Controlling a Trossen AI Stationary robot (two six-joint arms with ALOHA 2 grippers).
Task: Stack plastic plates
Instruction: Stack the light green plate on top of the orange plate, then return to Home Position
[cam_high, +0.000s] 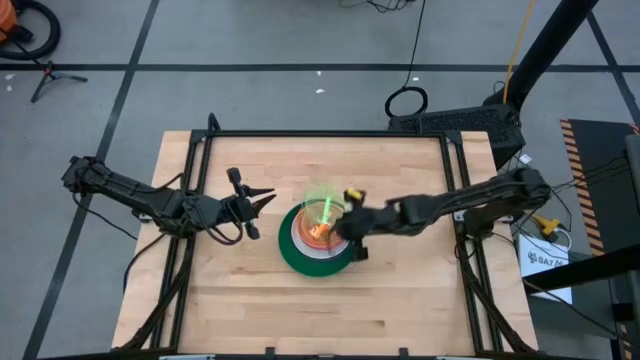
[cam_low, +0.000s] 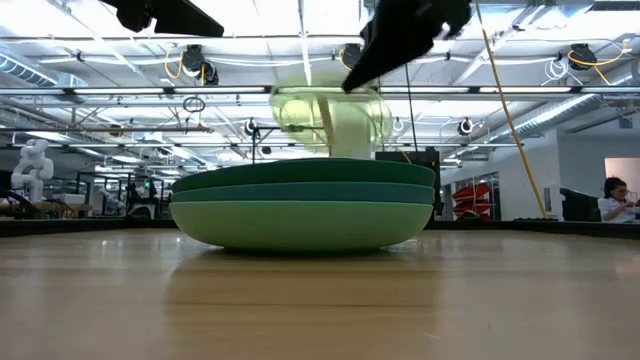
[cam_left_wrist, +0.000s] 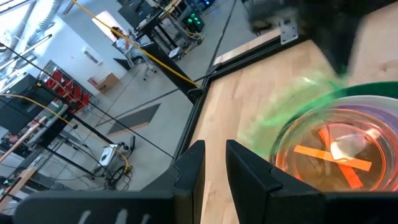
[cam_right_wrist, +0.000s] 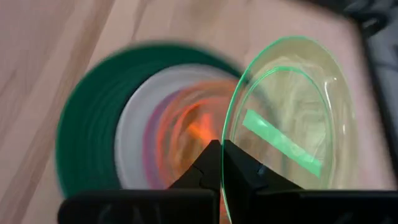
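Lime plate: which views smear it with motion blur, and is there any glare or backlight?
High view: the lime plate smears into a green haze over the stack. Left wrist view: it is a streaked green blur. Right wrist view: its rim is crisp in the right gripper, while the stack behind is soft. Low view: bright ceiling lights backlight the plate, washing it pale.

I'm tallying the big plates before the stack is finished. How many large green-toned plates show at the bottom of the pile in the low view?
3: the mint plate on the table, the teal plate on it, the dark green plate on top. Smaller plates above may be hidden behind its rim.
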